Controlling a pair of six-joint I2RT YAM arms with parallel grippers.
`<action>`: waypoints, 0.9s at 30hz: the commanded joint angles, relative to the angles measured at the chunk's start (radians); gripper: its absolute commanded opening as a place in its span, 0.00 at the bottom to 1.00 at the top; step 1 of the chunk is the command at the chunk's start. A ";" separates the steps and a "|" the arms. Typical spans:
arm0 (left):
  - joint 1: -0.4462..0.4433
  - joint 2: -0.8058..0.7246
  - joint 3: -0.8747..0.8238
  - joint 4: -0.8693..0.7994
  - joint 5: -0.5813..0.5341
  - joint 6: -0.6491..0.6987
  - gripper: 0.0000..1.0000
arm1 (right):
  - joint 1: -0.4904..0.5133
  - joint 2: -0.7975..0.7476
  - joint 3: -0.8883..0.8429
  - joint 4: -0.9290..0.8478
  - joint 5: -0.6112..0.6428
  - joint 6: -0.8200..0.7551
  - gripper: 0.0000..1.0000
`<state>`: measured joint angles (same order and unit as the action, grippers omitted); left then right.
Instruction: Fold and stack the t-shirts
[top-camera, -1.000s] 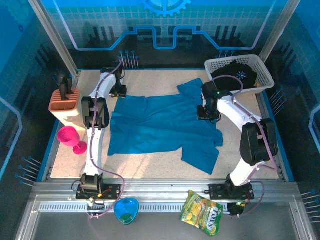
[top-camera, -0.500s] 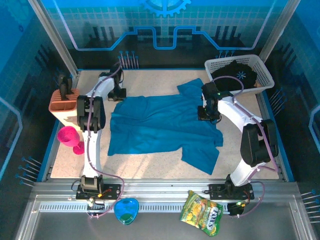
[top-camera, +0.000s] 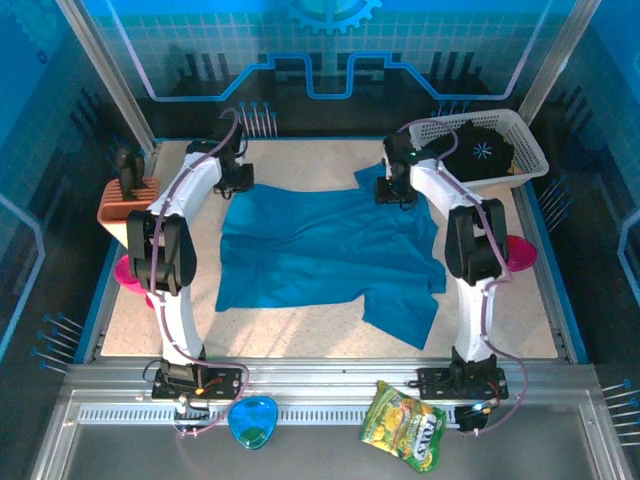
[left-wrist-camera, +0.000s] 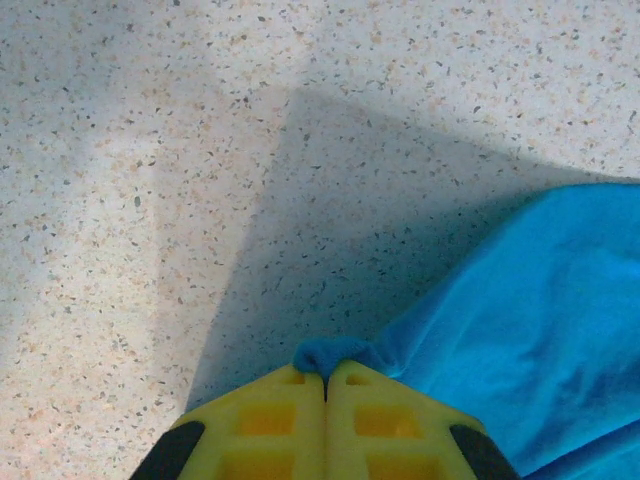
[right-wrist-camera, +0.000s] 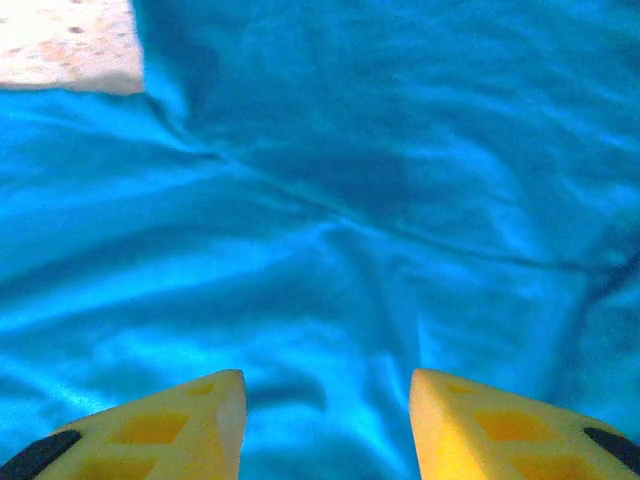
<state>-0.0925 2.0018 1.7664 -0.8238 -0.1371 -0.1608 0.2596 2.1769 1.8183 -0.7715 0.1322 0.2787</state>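
The teal-blue t-shirt (top-camera: 330, 250) lies spread flat on the speckled table, with one sleeve pointing to the far right. My left gripper (top-camera: 236, 182) is at the shirt's far left corner. In the left wrist view its yellow fingers (left-wrist-camera: 270, 420) are shut on a small pinch of the teal cloth (left-wrist-camera: 330, 353) at their tips (left-wrist-camera: 325, 375). My right gripper (top-camera: 392, 190) hovers over the far right sleeve. It stands open (right-wrist-camera: 328, 385) with only teal cloth (right-wrist-camera: 330, 200) below it. The black t-shirt (top-camera: 478, 150) with a white starburst sits in the white basket (top-camera: 532, 150).
An orange holder (top-camera: 125, 205) and a pink cup (top-camera: 128, 272) stand at the left edge behind my left arm. A pink object (top-camera: 516, 250) lies by the right arm. A blue heart-shaped dish (top-camera: 252, 420) and a snack bag (top-camera: 405, 425) rest on the near rail.
My right gripper has left the shirt's right middle for the far sleeve. My left arm's elbow has swung left while its gripper stayed at the far left corner.
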 joint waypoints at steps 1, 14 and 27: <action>0.005 0.004 -0.041 0.014 0.008 -0.035 0.00 | -0.013 0.077 0.079 -0.067 0.053 -0.003 0.47; 0.006 -0.080 -0.190 0.091 0.065 -0.103 0.00 | 0.048 0.064 -0.108 0.011 -0.039 0.118 0.00; 0.005 -0.190 -0.304 0.111 0.024 -0.108 0.00 | 0.184 -0.123 -0.229 0.026 0.027 0.265 0.21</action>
<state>-0.0929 1.8416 1.4815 -0.7174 -0.1001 -0.2615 0.4538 2.1128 1.5627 -0.7021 0.1463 0.5179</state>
